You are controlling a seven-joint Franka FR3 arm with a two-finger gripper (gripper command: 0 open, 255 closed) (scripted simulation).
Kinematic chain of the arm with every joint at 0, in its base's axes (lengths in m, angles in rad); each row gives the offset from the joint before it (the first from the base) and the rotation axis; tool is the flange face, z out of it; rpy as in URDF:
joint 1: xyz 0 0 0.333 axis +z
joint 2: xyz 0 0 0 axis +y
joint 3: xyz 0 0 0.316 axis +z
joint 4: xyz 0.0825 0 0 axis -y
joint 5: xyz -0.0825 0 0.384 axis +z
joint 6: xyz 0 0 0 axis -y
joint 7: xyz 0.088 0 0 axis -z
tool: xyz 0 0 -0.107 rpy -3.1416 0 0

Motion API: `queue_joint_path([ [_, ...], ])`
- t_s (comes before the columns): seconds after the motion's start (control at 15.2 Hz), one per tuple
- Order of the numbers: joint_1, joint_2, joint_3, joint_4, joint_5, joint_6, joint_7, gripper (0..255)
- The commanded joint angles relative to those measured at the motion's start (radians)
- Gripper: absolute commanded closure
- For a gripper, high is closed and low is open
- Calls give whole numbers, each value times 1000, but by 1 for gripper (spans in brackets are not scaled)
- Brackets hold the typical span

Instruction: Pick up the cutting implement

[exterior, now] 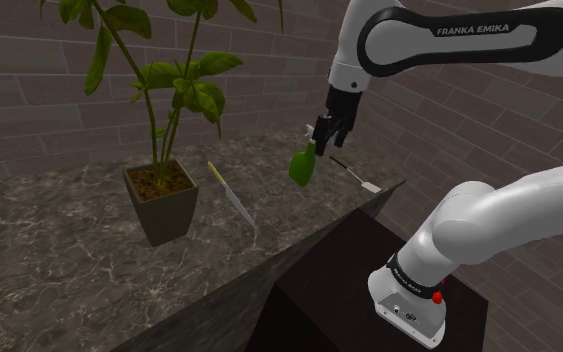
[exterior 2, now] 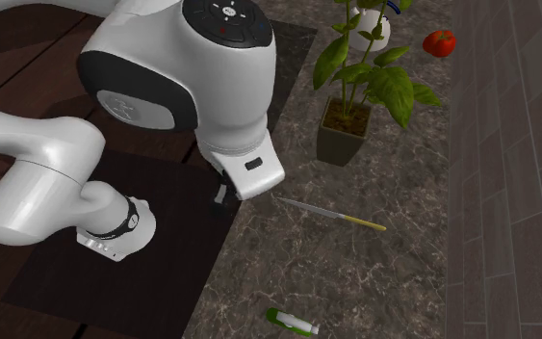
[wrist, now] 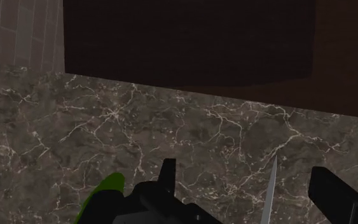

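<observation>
One knife is seen lying flat on the dark marbled counter, near the counter's middle and just beside the potted plant. Its yellow handle is turned towards the counter's wall-side edge. Its thin blade is pointed towards the edge that borders the dark stand. The knife is touched by nothing.

The gripper is held above the counter, close to the stand-side edge and apart from the surface. Its fingers are spread wide, and nothing is clasped between them. In the wrist view the tip of the blade is seen in the gap between the two fingers, down on the marble and clear of both.

A green shape is seen just beside the fingertips, outside the gap. What it is, and whether a finger is touched by it, cannot be told.

A small green-and-white object is laid on the counter well apart from the plant, with the knife between the two. A red tomato is placed beyond the plant, close to the wall-side edge. A wall of grey-brown tiles is seen along the back of the counter.
</observation>
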Motion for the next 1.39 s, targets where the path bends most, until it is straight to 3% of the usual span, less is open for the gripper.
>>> queue_joint_path([
  [0.0, 4, 50, 21, -7, 9, 71, 26, 0],
  [0.66, 4, 400, 105, 46, -14, 421, 157, 0],
  [1.32, 28, 798, 120, 250, -162, 655, 341, 0],
])
